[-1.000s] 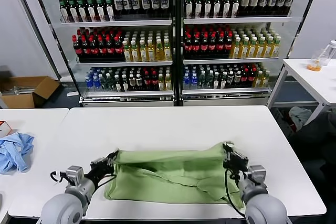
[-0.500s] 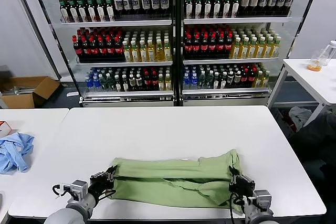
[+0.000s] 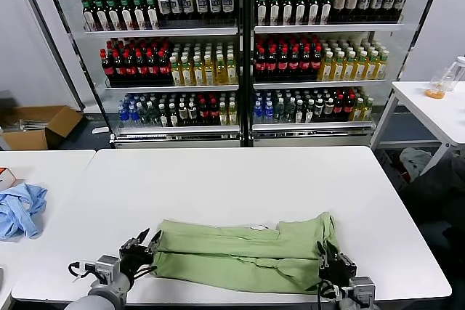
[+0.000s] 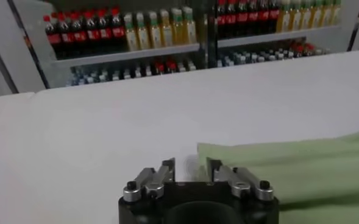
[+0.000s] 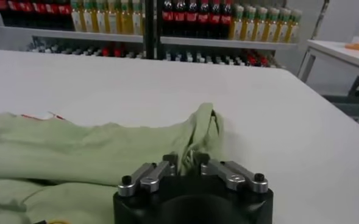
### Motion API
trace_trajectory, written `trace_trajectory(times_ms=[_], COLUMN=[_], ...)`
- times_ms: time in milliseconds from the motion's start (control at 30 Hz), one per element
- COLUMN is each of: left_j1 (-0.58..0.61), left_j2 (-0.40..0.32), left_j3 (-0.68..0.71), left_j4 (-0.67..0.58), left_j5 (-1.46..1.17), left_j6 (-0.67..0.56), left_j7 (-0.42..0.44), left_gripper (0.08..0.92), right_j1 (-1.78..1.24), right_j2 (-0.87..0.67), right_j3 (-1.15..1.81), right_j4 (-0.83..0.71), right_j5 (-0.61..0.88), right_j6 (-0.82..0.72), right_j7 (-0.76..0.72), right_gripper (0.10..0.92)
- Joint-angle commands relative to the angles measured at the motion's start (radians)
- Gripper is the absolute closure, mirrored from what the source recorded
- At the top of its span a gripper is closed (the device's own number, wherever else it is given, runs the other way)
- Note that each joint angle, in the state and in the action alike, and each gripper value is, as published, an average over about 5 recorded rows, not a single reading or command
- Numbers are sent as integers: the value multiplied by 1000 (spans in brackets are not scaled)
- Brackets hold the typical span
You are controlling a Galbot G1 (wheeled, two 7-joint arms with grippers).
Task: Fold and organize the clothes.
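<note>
You see T-shirt print hidden, folded inside. Both arms cut off at head view's bottom edge. Shelf bottle labels too small to read.

The head view looks down across the table; both wrist views skim it low, facing the shelves.

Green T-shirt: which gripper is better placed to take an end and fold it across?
Probably the right gripper: it is over the bunched end of the green T-shirt. The left gripper, open, sits just off the other edge.
</note>
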Motion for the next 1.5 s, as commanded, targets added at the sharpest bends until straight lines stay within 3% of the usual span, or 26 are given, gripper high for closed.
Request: trace_trajectory(times_ms=[33, 400, 500, 667, 833, 1167, 1500], left_j1=[51, 29, 25, 23, 33, 43, 70], left_j2=[-91, -155, -156, -156, -151, -125, -30], left_j3=[28, 91, 98, 100, 97, 39, -223], left_j4=[-54, 36, 52, 77, 75, 59, 64], left_j5=[24, 104, 119, 133, 130, 50, -37], left_j6=[-64, -38, -35, -34, -35, -48, -59], left_j7=[-75, -77, -73, -68, -53, -18, -6], left_gripper=[538, 224, 185, 185, 284, 579, 859], right_j1=[-31, -38, -37, -35, -31, -17, 16], right_j2=[7, 6, 4, 0, -5, -16, -33], right_j3=[4, 10, 11, 13, 14, 21, 22], right_j4=[91, 103, 105, 107, 108, 107, 98], right_j5=[-42, -49, -49, -47, -44, -30, -6], right_j6=[67, 72, 72, 71, 71, 71, 69], right_j7=[8, 12, 13, 13, 14, 22, 29], right_gripper=[582, 264, 214, 203, 203, 203, 203])
